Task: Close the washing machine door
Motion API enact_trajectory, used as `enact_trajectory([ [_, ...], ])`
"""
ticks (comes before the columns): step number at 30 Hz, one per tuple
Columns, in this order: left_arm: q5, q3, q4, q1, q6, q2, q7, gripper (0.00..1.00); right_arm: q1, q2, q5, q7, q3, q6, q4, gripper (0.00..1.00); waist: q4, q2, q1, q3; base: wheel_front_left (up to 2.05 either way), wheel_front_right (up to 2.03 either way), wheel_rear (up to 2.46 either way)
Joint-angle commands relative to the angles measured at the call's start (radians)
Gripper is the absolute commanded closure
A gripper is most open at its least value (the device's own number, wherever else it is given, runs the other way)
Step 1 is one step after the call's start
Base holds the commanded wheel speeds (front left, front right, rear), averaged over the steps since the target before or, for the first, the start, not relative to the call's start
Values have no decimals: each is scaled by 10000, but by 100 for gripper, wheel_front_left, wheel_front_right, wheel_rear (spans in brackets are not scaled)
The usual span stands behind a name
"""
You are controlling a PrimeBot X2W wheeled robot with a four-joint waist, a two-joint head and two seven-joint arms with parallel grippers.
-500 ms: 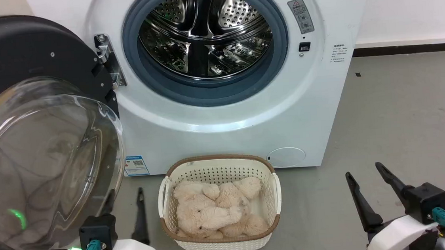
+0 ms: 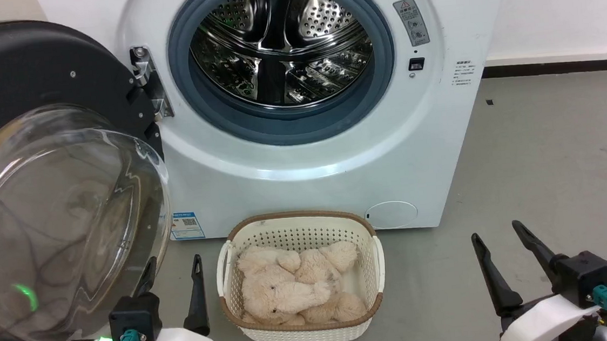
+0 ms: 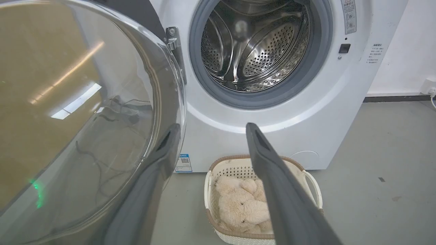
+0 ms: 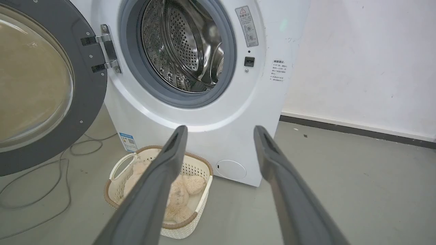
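Note:
The washing machine door [image 2: 31, 78] stands swung wide open on the left, its matte black inner rim facing me and its clear glass bowl [image 2: 58, 222] bulging toward the camera. The door [image 4: 92, 102] hangs on a steel hinge [image 2: 147, 80] beside the open steel drum [image 2: 280, 47]. My left gripper [image 2: 174, 262] is open at the lower left, its left finger partly behind the glass bowl [image 3: 78, 112]. Low at the right, my right gripper [image 2: 495, 229] stands open and apart from everything. The left gripper [image 3: 211, 127] and right gripper [image 4: 219, 129] hold nothing.
A white perforated basket [image 2: 225, 274] with beige plush toys [image 2: 291, 285] sits on the grey floor right in front of the machine, between the two grippers. Cables [image 4: 51, 177] lie on the floor under the door. A white wall [image 2: 561, 4] stands behind at the right.
The left gripper has opened a little wider. The door and the right gripper are where they were.

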Motion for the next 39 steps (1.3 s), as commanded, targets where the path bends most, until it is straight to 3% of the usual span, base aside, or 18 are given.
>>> enact_trajectory([
  [1, -76, 4, 35, 39, 42, -2, -102, 0, 82, 4, 102, -100, 16, -1, 31, 0, 34, 0, 0, -4, 0, 0, 0],
  [21, -195, 31, 69, 152, 109, -3, -499, 0, 148, 8, 426, -496, 246, -2, 70, 0, 698, 0, 0, -74, 0, 0, 0],
  [39, -260, 67, 106, 273, 121, -5, -875, 0, 248, 12, 817, -872, 483, -3, 286, 0, 1783, 0, 0, -158, 0, 0, 0],
])
